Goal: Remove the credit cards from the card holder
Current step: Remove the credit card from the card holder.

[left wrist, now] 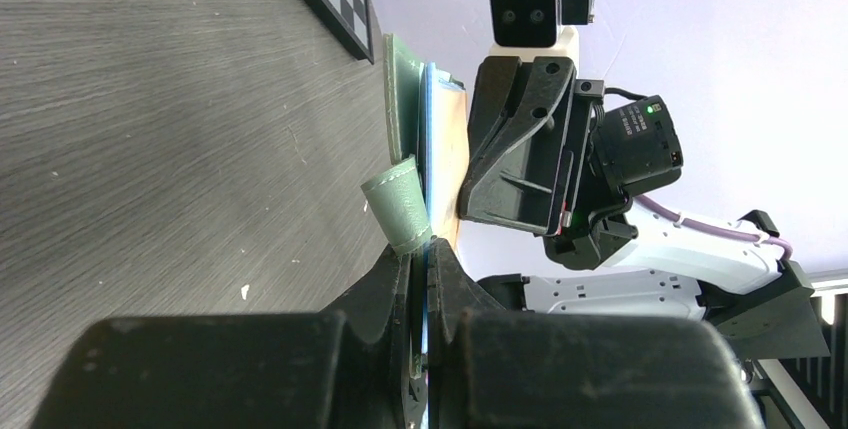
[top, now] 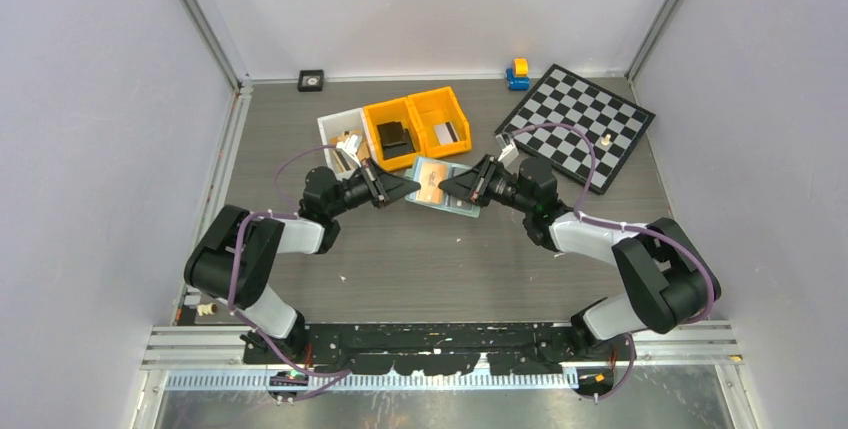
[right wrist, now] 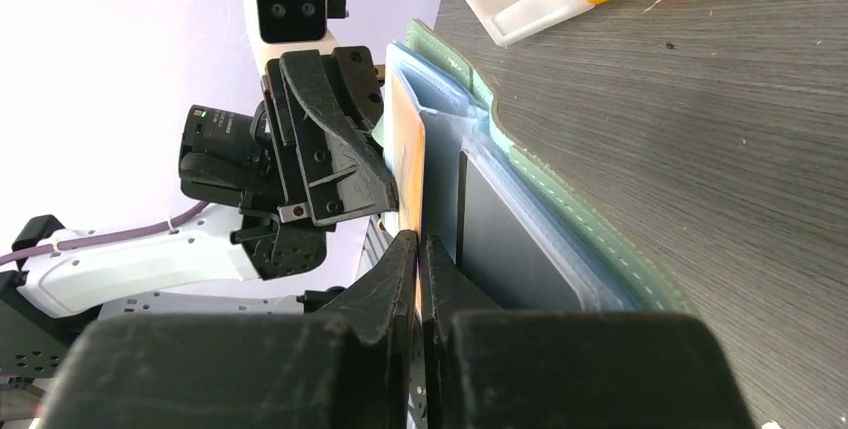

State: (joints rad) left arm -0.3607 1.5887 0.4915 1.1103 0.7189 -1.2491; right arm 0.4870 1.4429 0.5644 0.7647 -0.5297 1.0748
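L gripper [top: 408, 190] clamps card holder [top: 460, 202] edge as anchor; R gripper [top: 446, 187] pinched on orange card [right wrist: 404, 161], presumably for pull-out.

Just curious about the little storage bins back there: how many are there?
3, side by side in a row: a white bin on the left, a middle orange bin, and a right orange bin. None seems hidden.

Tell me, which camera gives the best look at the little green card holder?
The right wrist view. There the card holder fills the frame: green cover, clear blue sleeves and a tan card. The top view shows it held up between the grippers, but small and far off. The left wrist view catches only its thin edge.
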